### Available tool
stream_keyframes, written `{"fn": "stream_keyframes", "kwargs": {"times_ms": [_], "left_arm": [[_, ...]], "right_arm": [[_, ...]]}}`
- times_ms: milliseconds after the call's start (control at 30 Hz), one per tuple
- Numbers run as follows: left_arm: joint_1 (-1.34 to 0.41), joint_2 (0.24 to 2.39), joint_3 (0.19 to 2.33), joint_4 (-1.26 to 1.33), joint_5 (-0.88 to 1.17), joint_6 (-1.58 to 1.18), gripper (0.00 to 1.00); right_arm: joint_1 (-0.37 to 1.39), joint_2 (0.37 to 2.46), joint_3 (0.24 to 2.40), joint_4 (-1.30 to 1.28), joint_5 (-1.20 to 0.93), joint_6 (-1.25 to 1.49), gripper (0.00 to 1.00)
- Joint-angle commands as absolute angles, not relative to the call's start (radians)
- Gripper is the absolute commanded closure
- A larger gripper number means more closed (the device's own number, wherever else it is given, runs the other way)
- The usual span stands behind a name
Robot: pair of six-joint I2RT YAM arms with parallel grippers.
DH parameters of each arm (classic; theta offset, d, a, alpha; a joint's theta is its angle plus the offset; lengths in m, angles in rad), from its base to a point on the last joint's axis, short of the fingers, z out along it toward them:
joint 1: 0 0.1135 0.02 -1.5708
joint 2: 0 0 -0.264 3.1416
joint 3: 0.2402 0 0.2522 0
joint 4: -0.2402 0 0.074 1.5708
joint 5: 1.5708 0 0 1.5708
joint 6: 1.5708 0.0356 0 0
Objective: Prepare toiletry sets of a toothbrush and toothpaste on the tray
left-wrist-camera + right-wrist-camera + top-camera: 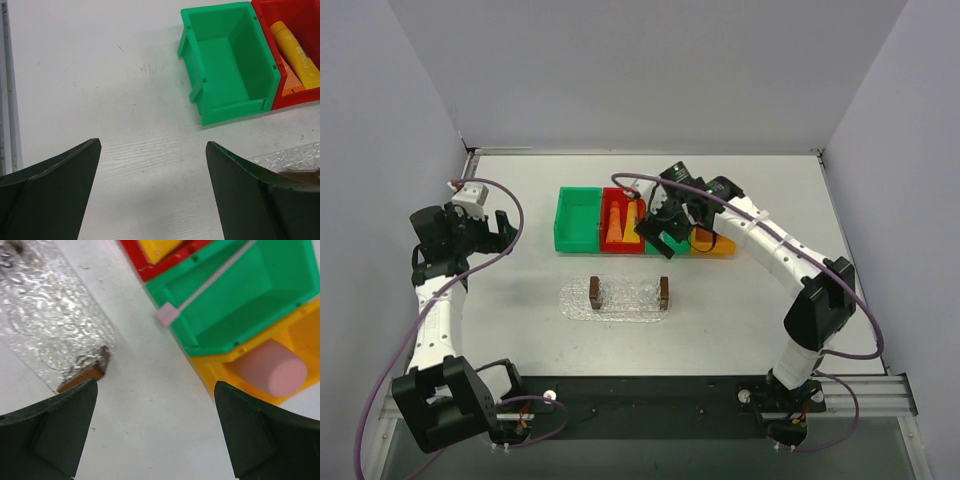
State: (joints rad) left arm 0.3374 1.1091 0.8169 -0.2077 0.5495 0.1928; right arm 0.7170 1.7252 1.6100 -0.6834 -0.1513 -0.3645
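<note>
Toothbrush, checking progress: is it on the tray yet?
No: the toothbrush lies in a green bin, head poking over the rim, apart from the tray.

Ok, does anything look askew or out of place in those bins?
Yes: the toothbrush lies slanted in the green bin between the red bin and the orange bin, its head poking out over the rim above the table.

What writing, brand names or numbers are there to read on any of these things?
None reads for certain.
Yellow toothpaste tube in the red bin: pale lettering along its side, too blurred to read.
Toothbrush, pink cup, tray: no writing shows.
</note>
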Motion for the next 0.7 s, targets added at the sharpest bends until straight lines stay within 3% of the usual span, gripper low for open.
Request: {"fn": "stream_keyframes", "kwargs": {"times_ms": [0, 233, 667], "left_arm": [[0.345, 1.088, 0.868, -0.189, 0.584, 0.202, 0.03], [0.345, 1.088, 0.865, -0.19, 0.597, 0.204, 0.03], [0.344, 1.086, 0.864, -0.187, 0.603, 0.204, 0.03]], "right_arm": [[0.602, 1.683, 1.621, -0.683, -0.087, -0.334, 0.04], [0.416, 1.744, 1.657, -0.647, -0.08, -0.322, 0.03], [0.308, 1.887, 1.713, -0.606, -0.107, -0.311, 0.04]]}}
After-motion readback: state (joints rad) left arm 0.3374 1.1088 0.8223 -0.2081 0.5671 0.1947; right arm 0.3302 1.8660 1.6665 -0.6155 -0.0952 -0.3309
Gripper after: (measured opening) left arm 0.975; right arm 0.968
